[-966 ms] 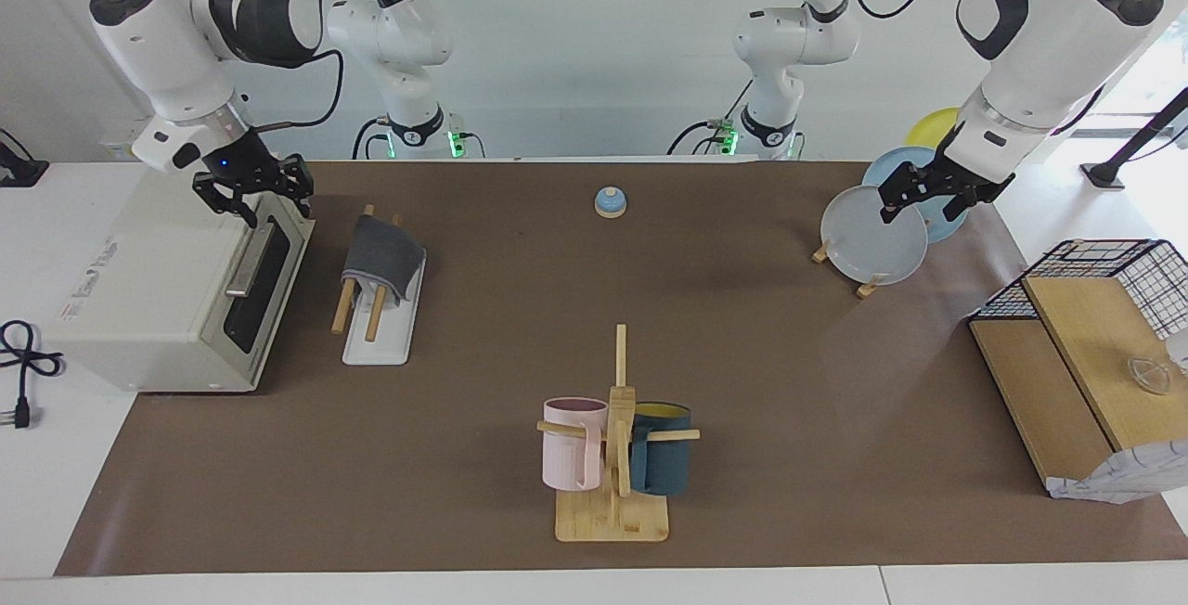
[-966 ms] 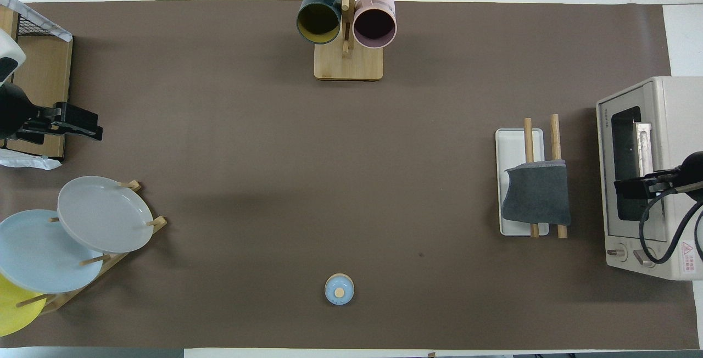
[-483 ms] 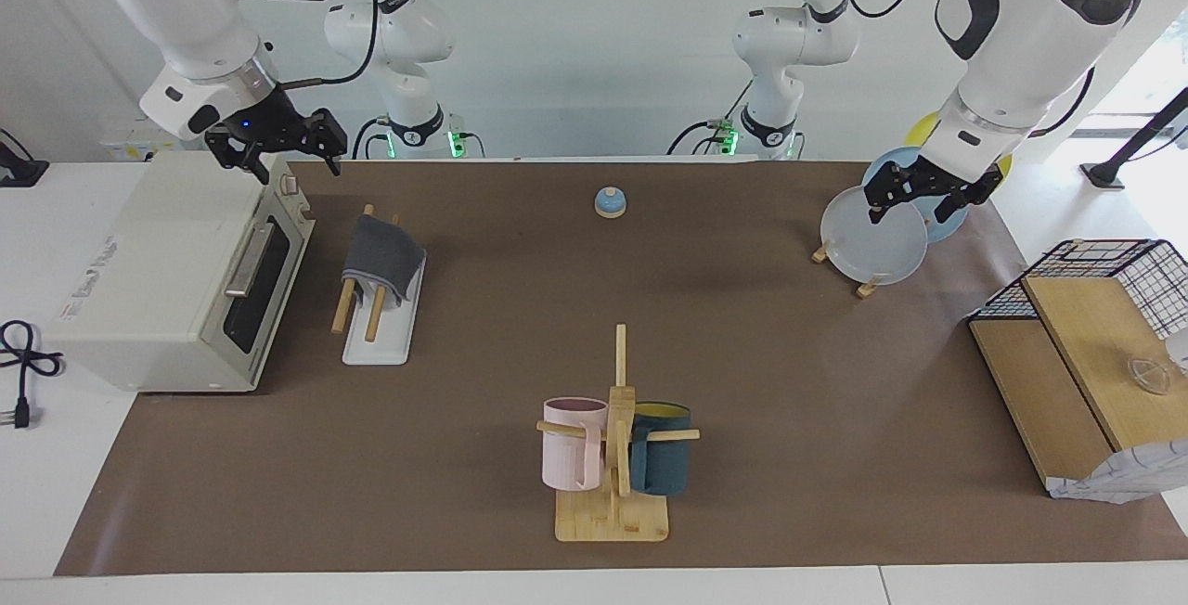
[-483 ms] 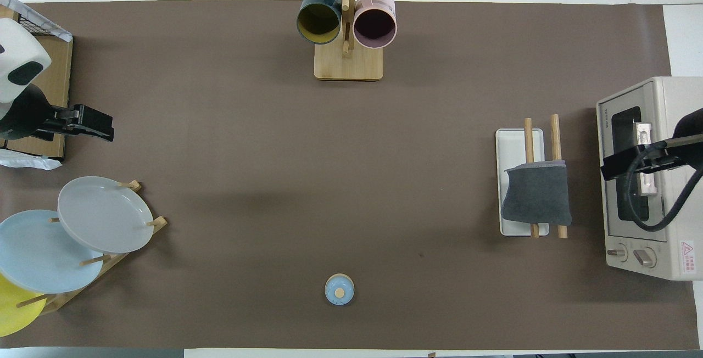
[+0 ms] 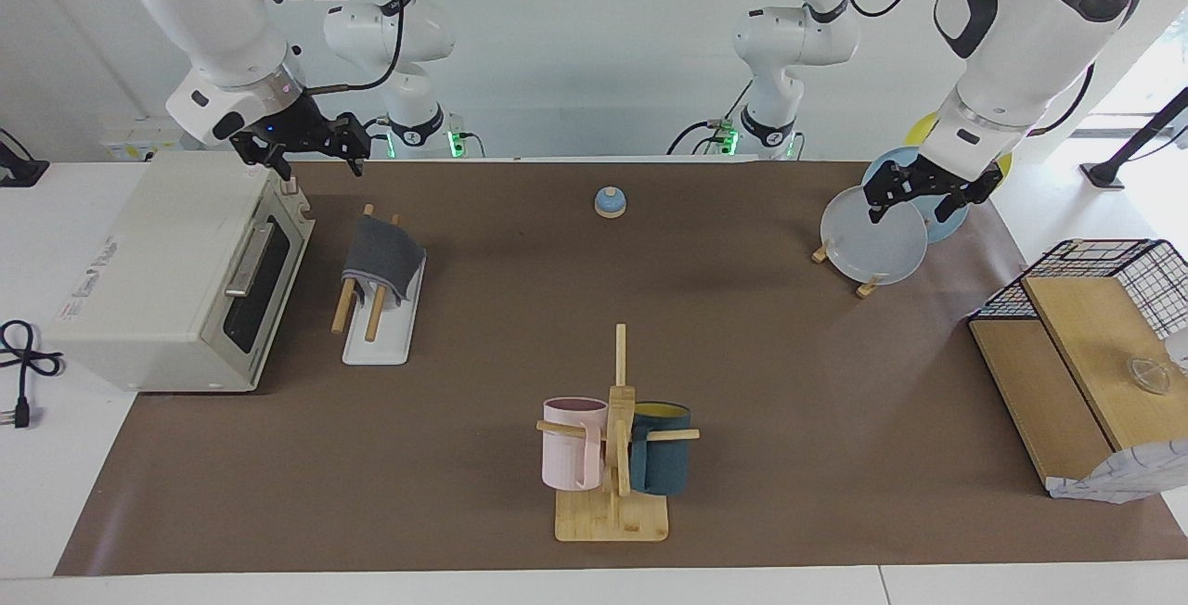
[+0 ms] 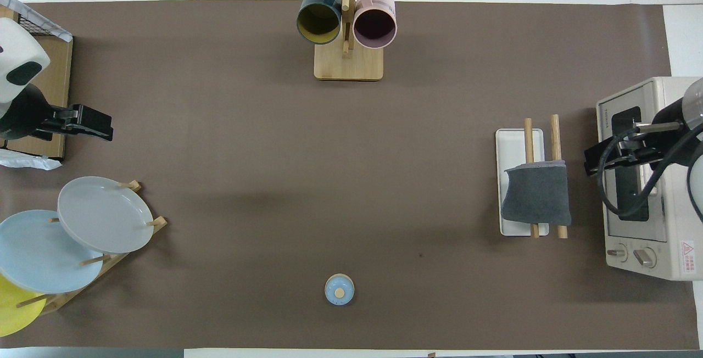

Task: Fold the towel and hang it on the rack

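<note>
Towel point(image 5: 380, 260) is hanging dark grey side up, folded over the two wooden rods of the rack point(image 5: 376, 345), which is sitting beside the toaster oven point(image 5: 176, 280). Since a second ago the right gripper point(image 5: 302, 152) is lifting away from the oven door, fingers apart and empty. The left gripper point(image 5: 922, 197) is waiting open near the three plates point(image 5: 872, 238). Two mugs point(image 5: 571, 443) are hanging on the mug tree.

White table point(image 5: 464, 586) under a brown mat point(image 5: 789, 354) covering most of the top. Plain white wall point(image 5: 575, 48) at the robots' end. Daylight from a window point(image 5: 1146, 76) at the left arm's end; a black power cord point(image 5: 19, 373) lies on the table at the right arm's end.
</note>
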